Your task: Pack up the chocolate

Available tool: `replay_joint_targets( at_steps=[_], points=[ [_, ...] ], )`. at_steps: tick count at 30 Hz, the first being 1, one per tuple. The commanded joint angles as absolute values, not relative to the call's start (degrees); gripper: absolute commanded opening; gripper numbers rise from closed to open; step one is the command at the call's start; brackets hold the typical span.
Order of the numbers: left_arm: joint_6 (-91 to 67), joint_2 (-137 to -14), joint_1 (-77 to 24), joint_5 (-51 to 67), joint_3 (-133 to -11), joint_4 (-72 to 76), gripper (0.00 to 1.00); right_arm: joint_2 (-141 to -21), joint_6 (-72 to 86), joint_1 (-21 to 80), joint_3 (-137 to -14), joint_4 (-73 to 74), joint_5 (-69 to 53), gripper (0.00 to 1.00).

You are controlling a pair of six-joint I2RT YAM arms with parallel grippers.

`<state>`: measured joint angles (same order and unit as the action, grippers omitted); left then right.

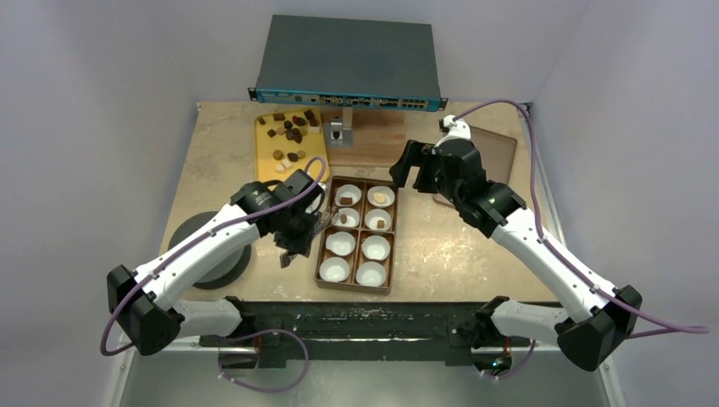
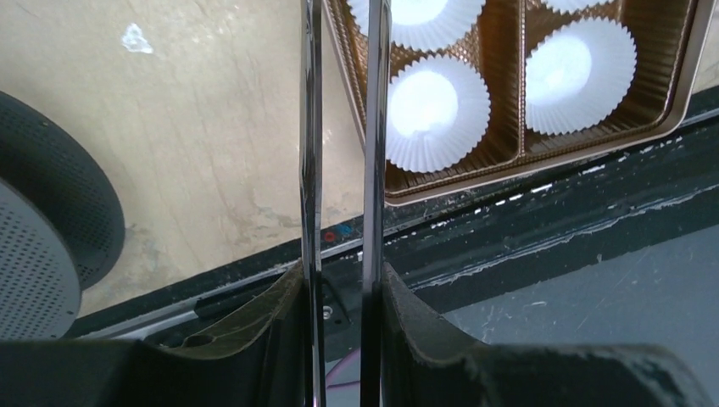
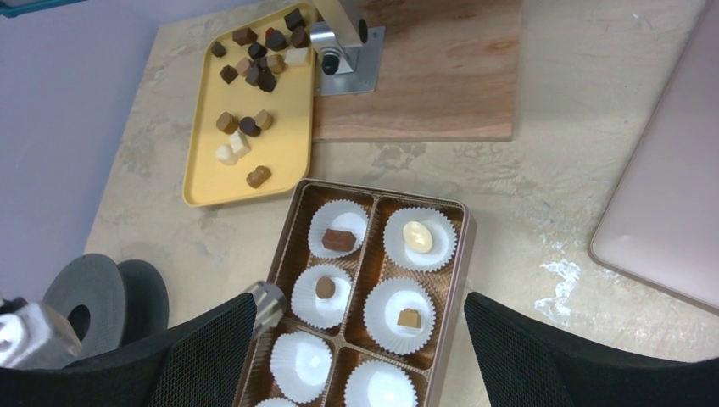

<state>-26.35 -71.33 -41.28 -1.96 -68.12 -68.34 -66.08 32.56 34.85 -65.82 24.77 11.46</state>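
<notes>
Currently most of the chocolate [image 3: 251,127] [image 1: 292,131] lies loose on a yellow tray [image 3: 288,110] [image 1: 264,161] at the far left of the counter [image 3: 543,178] [image 1: 441,246], a scatter of dark, tan and pale pieces. Just this side of the tray sits a brown box [image 3: 370,254] [image 1: 359,237] with four compartments, each holding two white paper cups [image 3: 301,365] [image 2: 437,110]. The four cups on the far side each hold one piece: a dark block at far left, a pale one at far right, a small round brown one and a tan one in the row in front of them. The left hand [image 1: 295,242] [image 2: 341,280] hangs just beside the box's left edge, above the counter. Its fingers are drawn in on a pair of metal tweezers [image 2: 373,170], pressing the two blades close together. The blades run past the box's near-left corner and out of the wrist view, so I cannot tell whether anything is caught at their tips. The right hand [image 1: 411,176] [image 3: 358,305] hovers above the box's far right corner, fingers spread wide with nothing between them. A flat brown lid [image 3: 661,186] [image 1: 496,153] lies on the counter to the right. A wooden board [image 3: 441,76] rests beside the tray. A black round object [image 3: 93,297] [image 1: 203,246] sits near the left arm.
</notes>
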Motion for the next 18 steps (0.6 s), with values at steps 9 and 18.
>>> replay_joint_targets(
  at_steps=[9, 18],
  points=[
    [-30.72, -69.28, -47.43, -0.26, -64.26, -66.6, 0.19, -66.88, 33.29, 34.86, -67.26, 23.29, 12.7, 0.89],
    [-32.22, -69.09, -50.74, -0.26, -63.88, -66.83, 0.2, -66.88, 33.49, 34.88, -67.14, 23.29, 12.61, 0.89]
  ],
)
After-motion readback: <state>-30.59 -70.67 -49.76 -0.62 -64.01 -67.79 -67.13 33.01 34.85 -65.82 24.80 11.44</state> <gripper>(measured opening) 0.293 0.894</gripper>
